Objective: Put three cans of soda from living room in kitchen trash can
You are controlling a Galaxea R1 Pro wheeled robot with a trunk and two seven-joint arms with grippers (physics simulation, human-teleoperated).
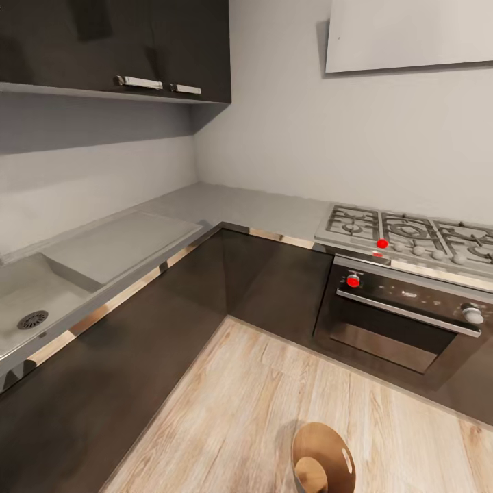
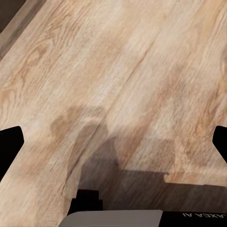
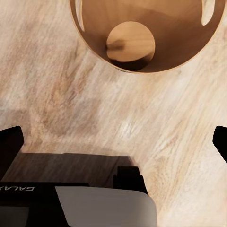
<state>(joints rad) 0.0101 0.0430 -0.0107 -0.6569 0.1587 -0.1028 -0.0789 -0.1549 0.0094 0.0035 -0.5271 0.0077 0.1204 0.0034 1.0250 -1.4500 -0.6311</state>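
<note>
Head view: kitchen corner, sink (image 1: pixel 33 320) left, oven (image 1: pixel 400 322) under gas hob (image 1: pixel 411 236) right, tash can (image 1: pixel 323 457) near on pale wood floor (image 1: pixel 226 424) | Left wrist: left gripper (image 2: pixel 113 142) jaws spread wide, nothing held, over floor | Right wrist: right gripper (image 3: pixel 113 142) jaws released, empty; tash can (image 3: pixel 142 52) just ahead, brown inside.

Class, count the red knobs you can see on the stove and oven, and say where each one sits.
2: one red knob on the cooktop's front edge, another on the oven panel's left end. More may be hidden beyond the frame.
</note>
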